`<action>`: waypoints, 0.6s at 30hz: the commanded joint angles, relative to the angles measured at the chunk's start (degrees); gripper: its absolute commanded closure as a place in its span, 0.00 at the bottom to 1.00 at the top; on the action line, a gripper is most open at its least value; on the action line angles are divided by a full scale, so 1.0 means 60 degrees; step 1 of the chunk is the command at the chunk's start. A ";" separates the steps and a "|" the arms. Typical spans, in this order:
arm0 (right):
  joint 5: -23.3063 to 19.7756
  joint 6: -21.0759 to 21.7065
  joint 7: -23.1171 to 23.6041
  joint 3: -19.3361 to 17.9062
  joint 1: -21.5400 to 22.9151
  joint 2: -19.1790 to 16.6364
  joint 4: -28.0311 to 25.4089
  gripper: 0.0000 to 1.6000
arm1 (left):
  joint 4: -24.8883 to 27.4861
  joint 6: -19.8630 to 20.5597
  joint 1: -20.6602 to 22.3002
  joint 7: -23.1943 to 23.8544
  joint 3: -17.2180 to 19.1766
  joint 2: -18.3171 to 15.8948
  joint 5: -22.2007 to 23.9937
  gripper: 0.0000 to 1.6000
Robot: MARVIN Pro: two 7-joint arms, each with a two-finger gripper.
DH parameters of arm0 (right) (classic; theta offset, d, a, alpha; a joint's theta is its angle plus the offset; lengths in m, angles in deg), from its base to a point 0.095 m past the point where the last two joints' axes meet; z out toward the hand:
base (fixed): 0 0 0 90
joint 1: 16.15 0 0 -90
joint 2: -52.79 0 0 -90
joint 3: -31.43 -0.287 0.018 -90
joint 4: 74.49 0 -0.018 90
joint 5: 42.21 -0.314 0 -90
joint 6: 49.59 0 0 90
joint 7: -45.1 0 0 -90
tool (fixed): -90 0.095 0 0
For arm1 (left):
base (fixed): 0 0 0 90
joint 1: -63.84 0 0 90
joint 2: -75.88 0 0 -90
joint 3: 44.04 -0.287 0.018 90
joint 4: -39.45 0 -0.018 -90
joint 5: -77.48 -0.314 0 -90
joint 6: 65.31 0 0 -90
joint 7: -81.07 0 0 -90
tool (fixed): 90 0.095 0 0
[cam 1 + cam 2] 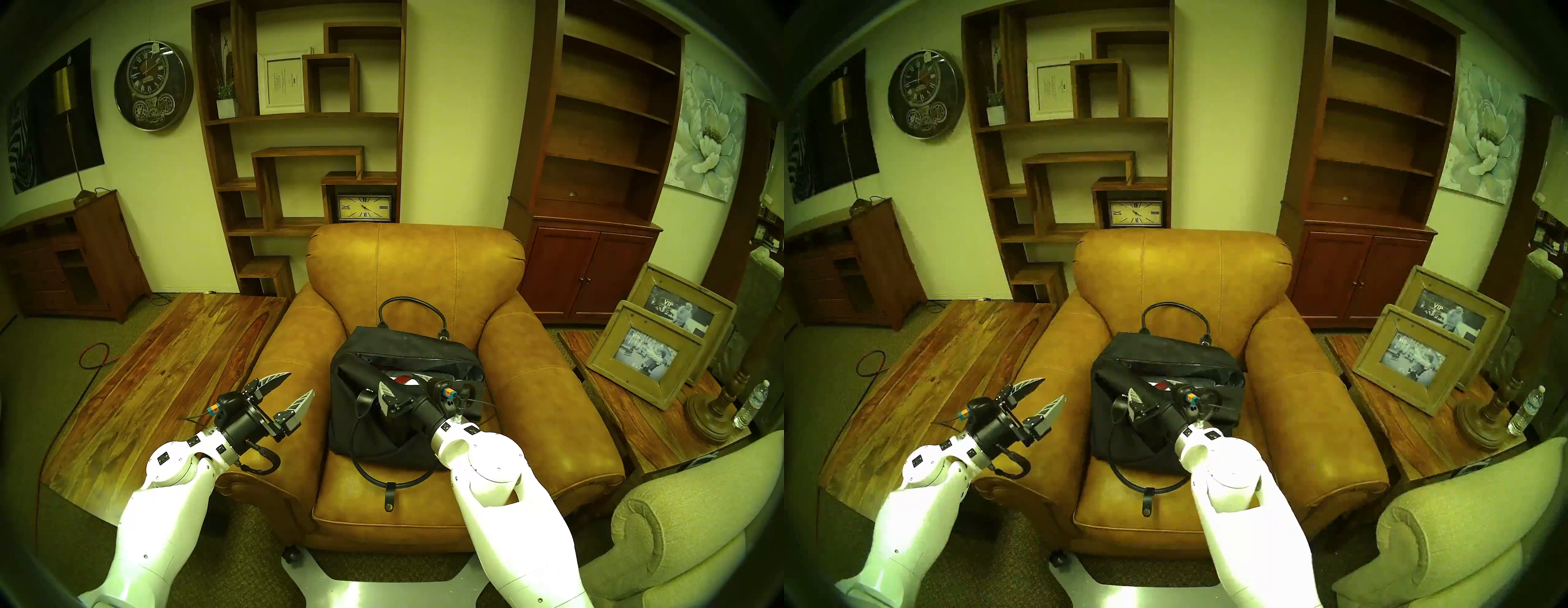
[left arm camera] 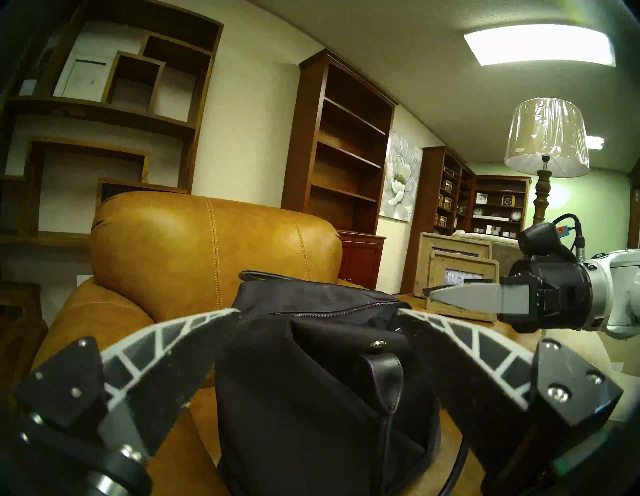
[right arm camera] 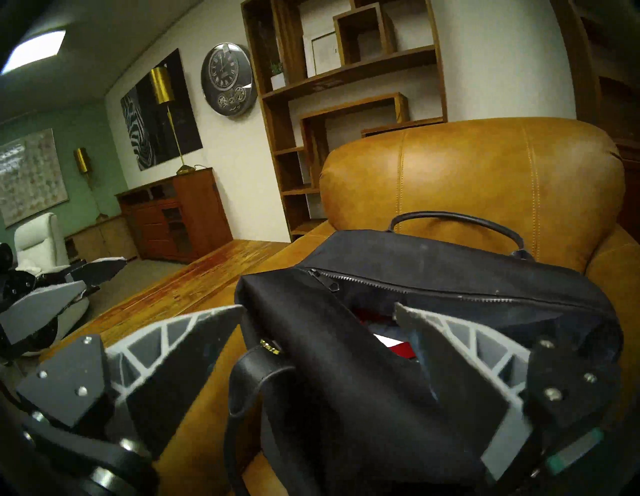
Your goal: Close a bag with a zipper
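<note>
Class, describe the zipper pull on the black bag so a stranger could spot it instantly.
Find the tan leather armchair; the black bag sits on its seat, gaping open. Follow the zipper teeth to the bag's left end: the zipper pull is the small dark tab there.

My left gripper (image 2: 318,313) gapes wide, empty, framing the black bag (image 2: 311,398) on the tan armchair (image 2: 207,249). Zipper (image 2: 332,309) partly undone. Right gripper (image 2: 464,298) hovers over the bag's front, near its opening.
</note>
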 commanded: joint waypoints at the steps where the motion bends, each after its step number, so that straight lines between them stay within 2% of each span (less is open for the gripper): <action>1: 0.0333 -0.0056 0.0008 0.0295 0.1189 0.0273 0.0502 0.00 | 0.0826 -0.0058 -0.0505 -0.0304 0.0239 0.0147 0.0076 0.00; 4: 0.0234 -0.0044 0.0031 0.0270 0.1144 0.0271 0.0491 0.00 | 0.0930 -0.0050 -0.0582 -0.0384 0.0269 0.0174 0.0061 0.00; 6: 0.0304 -0.0022 0.0041 0.0285 0.1401 0.0347 0.0742 0.00 | 0.1062 -0.0035 -0.0679 -0.0484 0.0305 0.0205 0.0042 0.00; 13: -0.0140 0.0102 -0.0077 0.0057 0.2141 0.0591 0.1367 0.00 | 0.1301 -0.0019 -0.0866 -0.0736 0.0359 0.0277 -0.0003 0.00; 15: -0.0175 0.0084 -0.0091 0.0046 0.2127 0.0581 0.1372 0.00 | 0.1336 -0.0016 -0.0892 -0.0769 0.0366 0.0285 -0.0009 0.00; 18: -0.0395 0.0189 -0.0155 0.0042 0.2748 0.0748 0.1899 0.00 | 0.1462 -0.0006 -0.0988 -0.0902 0.0390 0.0317 -0.0030 0.00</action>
